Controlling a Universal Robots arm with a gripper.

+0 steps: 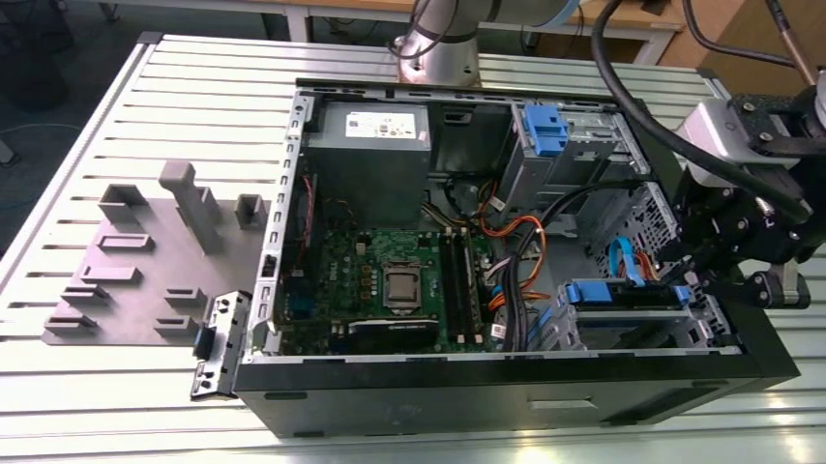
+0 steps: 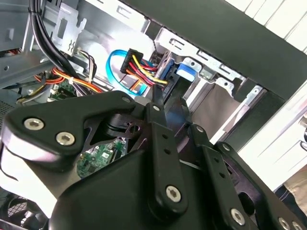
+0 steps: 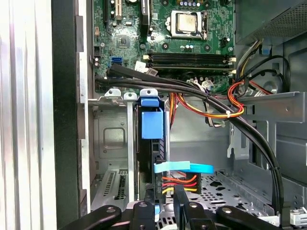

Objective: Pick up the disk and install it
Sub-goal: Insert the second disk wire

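Inside open computer case [image 1: 516, 382], at lower drive cage [image 1: 633, 324]: disk [image 3: 152, 125] seated edge-on in bay, mostly hidden, only blue carrier frame and dark side visible. Gripper [image 2: 169, 103] partly cut off, narrow fingers [image 2: 157, 108] part open just by disk's cabled end; whether they grip it hard to make out. Blue data cable [image 3: 184, 167] and red-yellow power plug [image 3: 178, 183] at that end. Case also holds motherboard [image 1: 387, 280], power supply [image 1: 371, 145], upper cage with blue bracket [image 1: 545, 130].

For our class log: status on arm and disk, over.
Gripper at metal drive bay. Flat disk in blue plastic carrier seated there. Red-yellow wire plug, blue cable beside gripper.
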